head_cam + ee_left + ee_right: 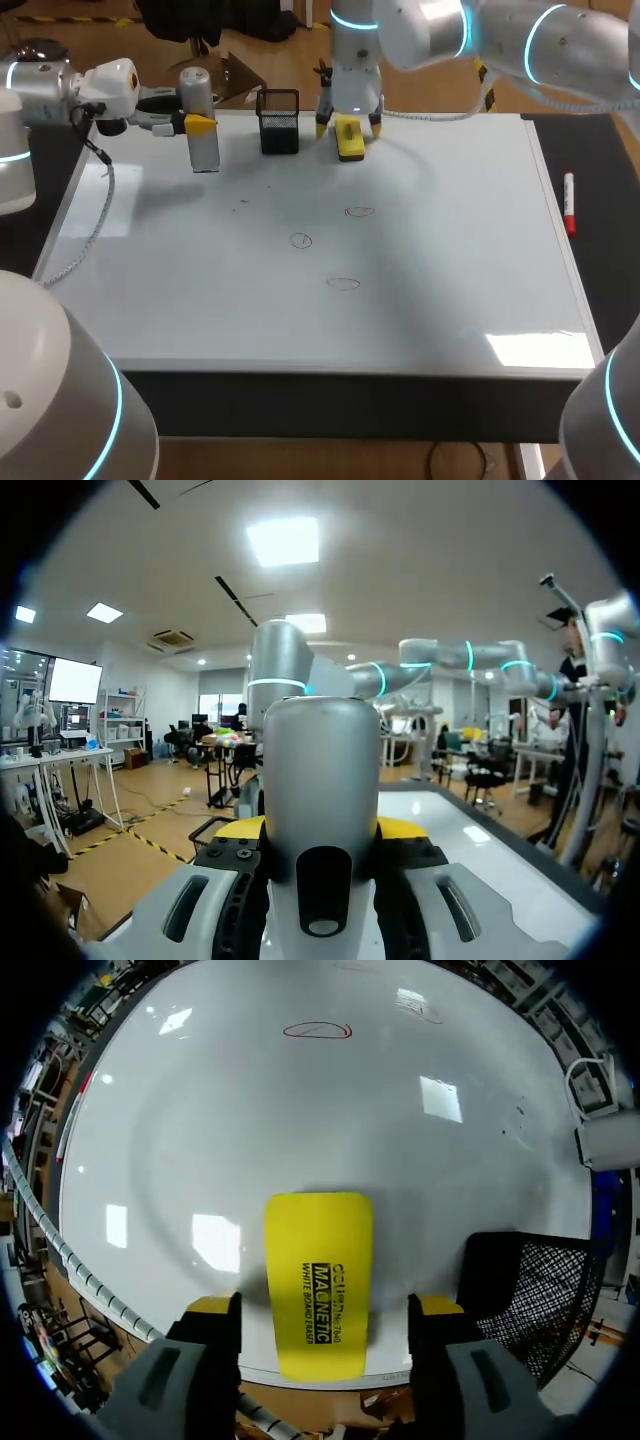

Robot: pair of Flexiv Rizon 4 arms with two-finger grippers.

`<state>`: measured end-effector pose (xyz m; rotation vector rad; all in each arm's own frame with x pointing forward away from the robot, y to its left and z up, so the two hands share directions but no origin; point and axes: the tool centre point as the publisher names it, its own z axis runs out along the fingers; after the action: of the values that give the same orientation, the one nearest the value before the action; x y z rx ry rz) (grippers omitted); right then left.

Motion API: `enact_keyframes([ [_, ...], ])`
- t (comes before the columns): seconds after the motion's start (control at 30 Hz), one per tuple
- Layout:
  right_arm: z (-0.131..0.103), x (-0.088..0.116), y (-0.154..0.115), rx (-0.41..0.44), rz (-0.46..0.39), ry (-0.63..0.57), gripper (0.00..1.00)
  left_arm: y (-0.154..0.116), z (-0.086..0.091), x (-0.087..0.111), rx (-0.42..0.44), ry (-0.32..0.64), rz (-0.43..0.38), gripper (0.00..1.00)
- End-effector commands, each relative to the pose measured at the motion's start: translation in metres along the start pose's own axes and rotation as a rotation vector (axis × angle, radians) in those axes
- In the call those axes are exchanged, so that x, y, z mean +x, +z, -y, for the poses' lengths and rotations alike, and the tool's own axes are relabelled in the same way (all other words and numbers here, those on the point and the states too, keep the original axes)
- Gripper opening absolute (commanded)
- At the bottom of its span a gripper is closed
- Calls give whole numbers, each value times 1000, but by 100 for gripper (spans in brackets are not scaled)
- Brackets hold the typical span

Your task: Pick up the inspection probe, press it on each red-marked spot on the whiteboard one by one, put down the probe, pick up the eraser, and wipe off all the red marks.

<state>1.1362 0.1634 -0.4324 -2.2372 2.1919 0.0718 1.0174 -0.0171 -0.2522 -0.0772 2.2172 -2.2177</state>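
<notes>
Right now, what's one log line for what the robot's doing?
left gripper: shut on probe | right gripper: open, straddling eraser | red marks: unwiped

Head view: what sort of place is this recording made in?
Likely a robotics lab bench: a flat whiteboard serves as worktop, the robot's left hand grips a silver probe, and its right hand is open around a yellow eraser.
</notes>
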Motion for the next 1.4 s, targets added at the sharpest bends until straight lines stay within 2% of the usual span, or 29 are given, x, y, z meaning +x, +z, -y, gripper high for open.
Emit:
enact_keyframes([
  [0.03, 0, 0, 1, -8, -8, 3, 0, 0, 1, 1, 0, 2, 1, 0],
  [0.2, -3, 1, -1, -7, -15, 15, 0, 0, 1, 1, 0, 2, 1, 0],
  [0.53, -13, 5, -24, -4, -60, 56, 0, 0, 1, 1, 0, 2, 1, 0],
  [0.77, -22, 19, -41, 5, -63, 83, 0, 0, 1, 1, 0, 2, 1, 0],
  [0.93, -28, 37, -50, 7, -51, 118, 0, 0, 1, 1, 0, 2, 1, 0],
  [1.1, -33, 67, -58, 13, -19, 200, 0, 0, 1, 1, 0, 2, 1, 0],
  [1.4, -45, 114, -69, 33, -15, 312, 0, 0, 1, 1, 0, 2, 1, 0],
])
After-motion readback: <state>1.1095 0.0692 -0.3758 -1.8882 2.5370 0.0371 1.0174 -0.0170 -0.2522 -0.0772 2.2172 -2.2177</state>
